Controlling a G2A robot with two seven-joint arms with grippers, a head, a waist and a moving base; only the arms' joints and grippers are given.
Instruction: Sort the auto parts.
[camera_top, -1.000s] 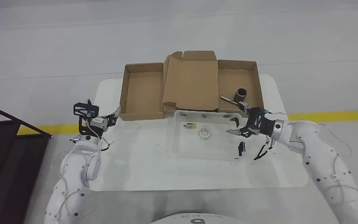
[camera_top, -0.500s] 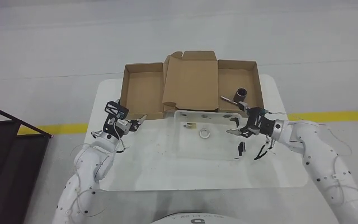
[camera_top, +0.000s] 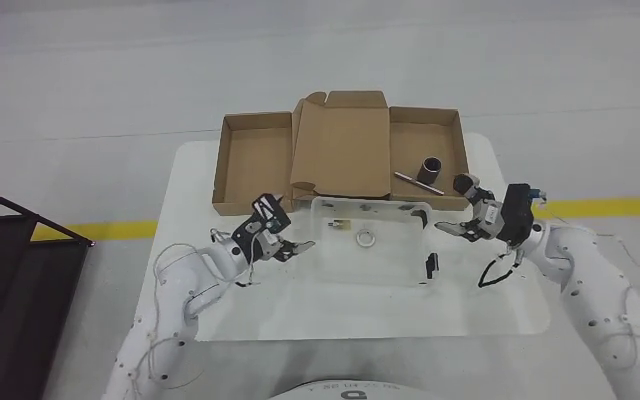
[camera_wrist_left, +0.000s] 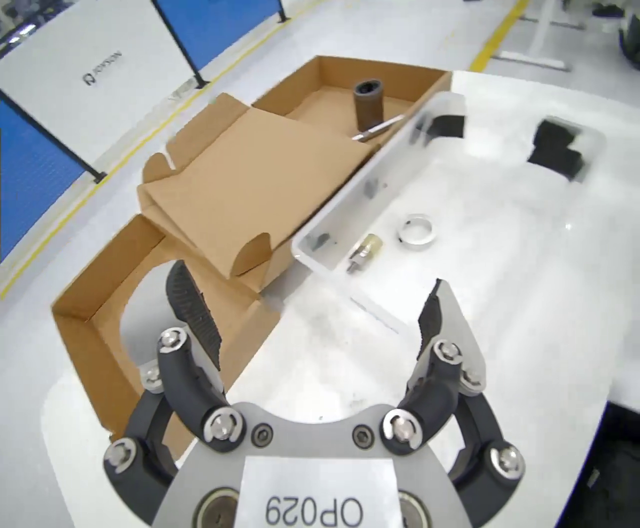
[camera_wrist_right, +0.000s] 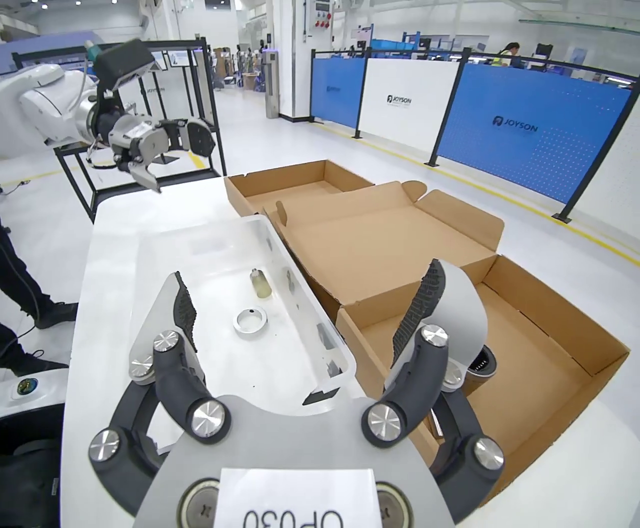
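1. Left gripper (camera_wrist_left: 307, 285) is being held open and empty above the desk (camera_top: 250, 300), just off the left end of the clear tray (camera_wrist_left: 360, 195).
2. The right gripper (camera_wrist_right: 307, 272) is also being held open, gripping nothing, at the tray's right end beside the cardboard box (camera_top: 222, 165).
3. One silver ring (camera_wrist_left: 415, 231) and one small fitting (camera_wrist_left: 364, 252) are lying in the tray, between the two grippers.
4. One dark sleeve (camera_wrist_left: 368, 104) and one thin rod (camera_wrist_left: 377, 128) are resting in the box's right compartment, near the right gripper.
5. One black piece (camera_top: 430, 265) is sitting at the tray's right end.
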